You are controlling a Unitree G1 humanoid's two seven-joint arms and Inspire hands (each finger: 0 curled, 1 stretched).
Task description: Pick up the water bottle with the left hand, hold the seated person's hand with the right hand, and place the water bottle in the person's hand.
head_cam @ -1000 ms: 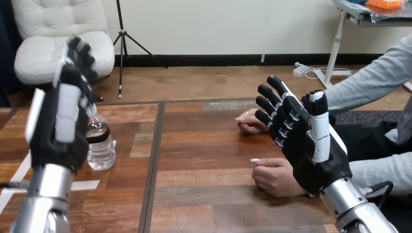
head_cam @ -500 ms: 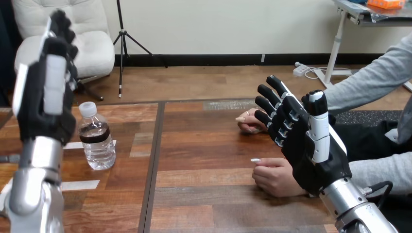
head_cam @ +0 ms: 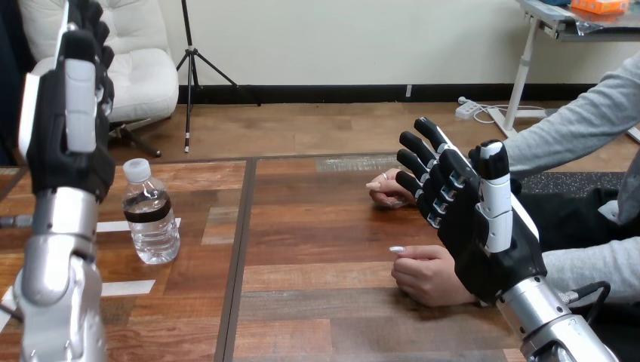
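The brown wooden desk (head_cam: pixel 324 226) had long boards and a dark line (head_cam: pixel 238 256) down it. White tape strips (head_cam: pixel 124 287) lay at its left side. The water bottle (head_cam: pixel 151 215) stood upright by the tape, with nothing touching it. The left robot hand (head_cam: pixel 64 113) was raised high, fingers straight, holding nothing. The right robot hand (head_cam: pixel 483 219) was open too, fingers spread. The person's near hand (head_cam: pixel 426 275) rested on the desk just beside it.
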